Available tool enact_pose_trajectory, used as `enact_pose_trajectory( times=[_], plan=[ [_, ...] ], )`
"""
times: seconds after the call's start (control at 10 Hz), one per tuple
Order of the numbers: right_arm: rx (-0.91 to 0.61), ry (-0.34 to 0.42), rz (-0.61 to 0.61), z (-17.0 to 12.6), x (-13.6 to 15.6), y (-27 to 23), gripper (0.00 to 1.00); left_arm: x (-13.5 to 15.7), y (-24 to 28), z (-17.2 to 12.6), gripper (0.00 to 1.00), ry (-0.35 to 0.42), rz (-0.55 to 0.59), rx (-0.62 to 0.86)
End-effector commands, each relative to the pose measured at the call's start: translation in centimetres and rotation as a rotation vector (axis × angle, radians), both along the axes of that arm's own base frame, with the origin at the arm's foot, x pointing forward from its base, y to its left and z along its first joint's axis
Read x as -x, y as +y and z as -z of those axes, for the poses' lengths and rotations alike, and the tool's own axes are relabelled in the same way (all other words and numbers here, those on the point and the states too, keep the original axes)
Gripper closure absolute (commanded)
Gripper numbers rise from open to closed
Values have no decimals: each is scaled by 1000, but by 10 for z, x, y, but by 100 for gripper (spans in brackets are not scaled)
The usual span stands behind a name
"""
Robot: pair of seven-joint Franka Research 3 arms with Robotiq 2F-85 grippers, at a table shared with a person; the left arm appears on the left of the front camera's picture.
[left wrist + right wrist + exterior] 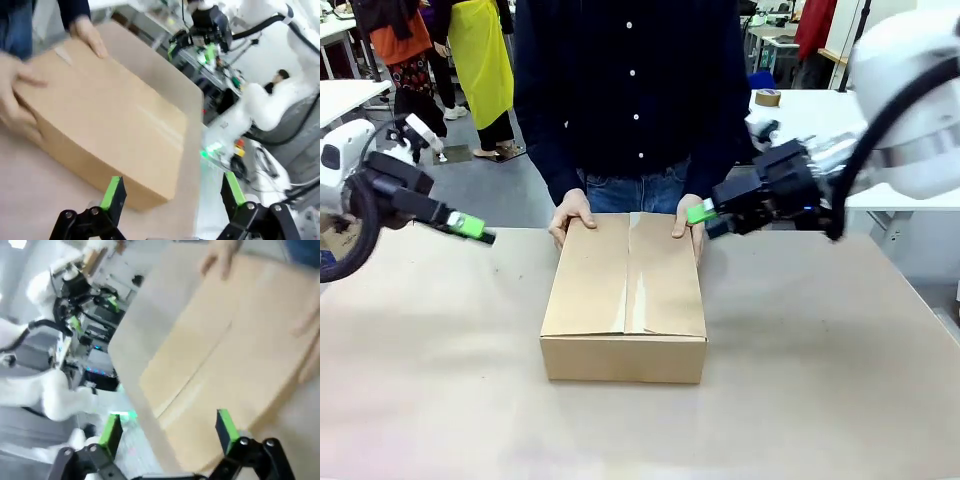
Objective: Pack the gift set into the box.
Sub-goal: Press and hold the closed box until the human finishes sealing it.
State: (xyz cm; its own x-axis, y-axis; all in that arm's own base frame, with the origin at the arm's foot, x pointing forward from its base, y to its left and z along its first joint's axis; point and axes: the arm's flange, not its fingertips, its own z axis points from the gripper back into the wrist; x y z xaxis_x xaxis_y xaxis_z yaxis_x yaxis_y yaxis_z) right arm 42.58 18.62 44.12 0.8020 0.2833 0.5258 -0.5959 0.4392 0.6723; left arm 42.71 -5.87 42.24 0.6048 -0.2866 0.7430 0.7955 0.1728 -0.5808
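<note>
The plain brown corrugated cardboard box [625,290] sits at the middle of the counter [440,380], flaps shut, a person's hands [572,215] on its 12 o'clock corners, while the left gripper [480,232] at its 10 o'clock and the right gripper [698,213] at 2 o'clock hover open and empty, so packing looks done, leaving only sealing.

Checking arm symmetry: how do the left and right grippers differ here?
The left gripper hangs over bare table, well clear of the box; the right gripper sits by its far right corner, beside the person's hand. The right tilts more downward; the left is nearer level. Both are open and empty.
</note>
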Motion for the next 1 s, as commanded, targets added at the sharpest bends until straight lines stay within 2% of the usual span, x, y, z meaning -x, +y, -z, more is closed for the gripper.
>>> enact_pose_trajectory(
  times=[0.0,0.1,0.2,0.3,0.4,0.5,0.6,0.7,0.8,0.9],
  plan=[
    [-291,-649,-374,36,-39,10,0,-12,-23,25,0,-339,-9,126],
    [-341,-755,-389,47,-45,15,0,-16,-26,32,0,-391,21,171],
    [-345,-757,-398,58,-46,16,0,-19,-31,42,0,-405,48,197],
    [-389,-723,-371,64,-43,15,0,-19,-35,48,0,-388,102,192],
    [-316,-390,-300,64,-34,7,0,-21,-39,48,0,-291,141,158],
    [-134,-517,-218,33,-51,23,0,-19,-34,37,0,-395,18,171],
    [-216,-512,-254,44,-46,21,0,-19,-34,37,0,-395,18,171],
    [-174,-660,-403,55,-60,34,0,-18,-40,52,0,-363,75,176],
    [-154,-792,-446,77,-65,42,0,-17,-52,66,0,-523,94,139],
    [-128,-902,-493,98,-65,42,0,-19,-58,83,0,-574,167,144]
  ],
)
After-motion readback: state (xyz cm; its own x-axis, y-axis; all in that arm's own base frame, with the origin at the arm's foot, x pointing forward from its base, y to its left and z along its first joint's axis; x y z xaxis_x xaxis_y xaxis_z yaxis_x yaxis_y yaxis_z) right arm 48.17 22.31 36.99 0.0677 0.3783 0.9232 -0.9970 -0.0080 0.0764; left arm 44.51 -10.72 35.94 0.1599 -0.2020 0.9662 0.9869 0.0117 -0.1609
